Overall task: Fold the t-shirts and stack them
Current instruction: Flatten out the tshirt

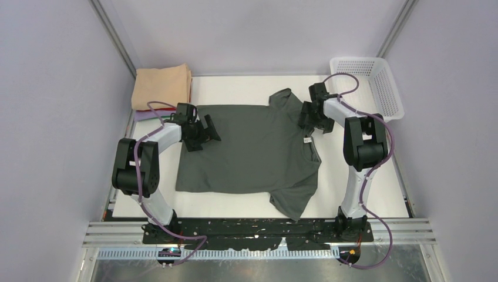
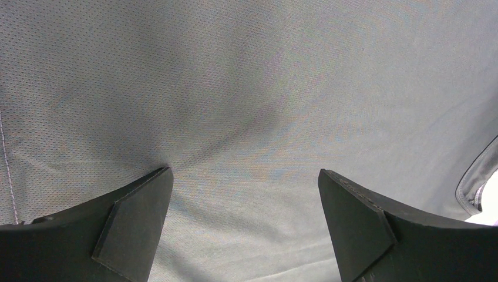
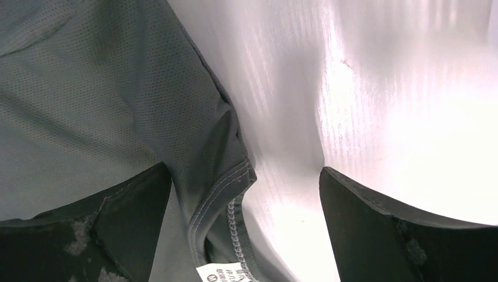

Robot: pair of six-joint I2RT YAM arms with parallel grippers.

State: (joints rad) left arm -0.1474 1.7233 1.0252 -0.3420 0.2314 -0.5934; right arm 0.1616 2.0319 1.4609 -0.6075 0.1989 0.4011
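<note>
Clearly the charcoal t-shirt (image 1: 252,153) lies flat mid-table for folding. Left gripper (image 1: 198,130), jaws spread, sits low over its left hem end; right gripper (image 1: 309,116), also spread, straddles the collar (image 3: 235,182) on the right. Folded shirts (image 1: 161,85) wait far-left for stacking.

A dark charcoal-grey mesh-knit short-sleeved t-shirt (image 1: 252,147) lies spread flat on the white table (image 1: 312,191), its collar and small white neck label (image 1: 306,140) to the right and its hem to the left. In the far-left corner, a folded peach-tan shirt (image 1: 160,85) tops a stack, with slivers of a red shirt (image 1: 140,110) and a pale lavender shirt (image 1: 142,116) showing beneath.
</note>
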